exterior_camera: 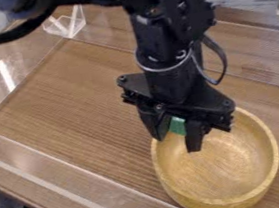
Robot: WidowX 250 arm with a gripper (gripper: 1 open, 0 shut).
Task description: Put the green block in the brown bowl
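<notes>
Right now the gripper points straight down, its jaws pinching the green block above the far-left rim of the brown bowl. Mostly hidden, the block's long axis is unclear. Bare wooden surface lies left.

The small bright-green rectangular block hung above the counter, clamped between two dark fingers — only a sliver showed. Beneath it sat the large round light-brown wooden bowl, upright, thick-rimmed, grain visible — the block over its far-left rim.
</notes>
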